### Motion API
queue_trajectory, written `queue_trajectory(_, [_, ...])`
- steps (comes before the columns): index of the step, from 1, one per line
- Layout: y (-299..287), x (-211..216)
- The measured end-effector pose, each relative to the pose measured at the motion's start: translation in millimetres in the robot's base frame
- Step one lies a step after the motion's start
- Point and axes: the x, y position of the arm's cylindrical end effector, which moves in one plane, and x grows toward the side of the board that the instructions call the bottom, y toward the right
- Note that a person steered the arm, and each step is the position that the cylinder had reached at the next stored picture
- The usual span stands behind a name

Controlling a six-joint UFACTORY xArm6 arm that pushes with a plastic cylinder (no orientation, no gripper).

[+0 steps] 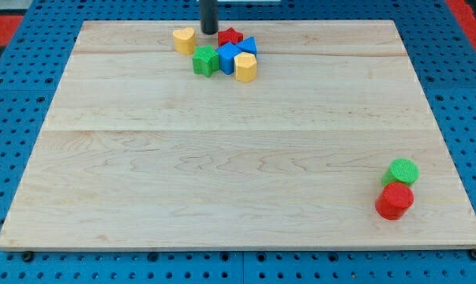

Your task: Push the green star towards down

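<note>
The green star (204, 61) lies near the view's top, left of centre, at the left end of a tight cluster. My tip (210, 31) is just above it toward the view's top, between the yellow heart (185, 39) and the red star (231, 36). A small gap shows between my tip and the green star. The rod rises out of the view's top edge.
A blue cube (228, 57), a blue triangle (248, 45) and a yellow hexagon (245, 67) sit right of the green star. A green cylinder (401, 171) and a red cylinder (395, 199) stand at the view's lower right. The wooden board (238, 158) lies on a blue pegboard.
</note>
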Motion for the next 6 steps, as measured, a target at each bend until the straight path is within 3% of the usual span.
queue_trajectory(1, [-23, 17])
queue_trajectory(2, [-29, -11])
queue_trajectory(3, [-8, -30])
queue_trajectory(6, [49, 6])
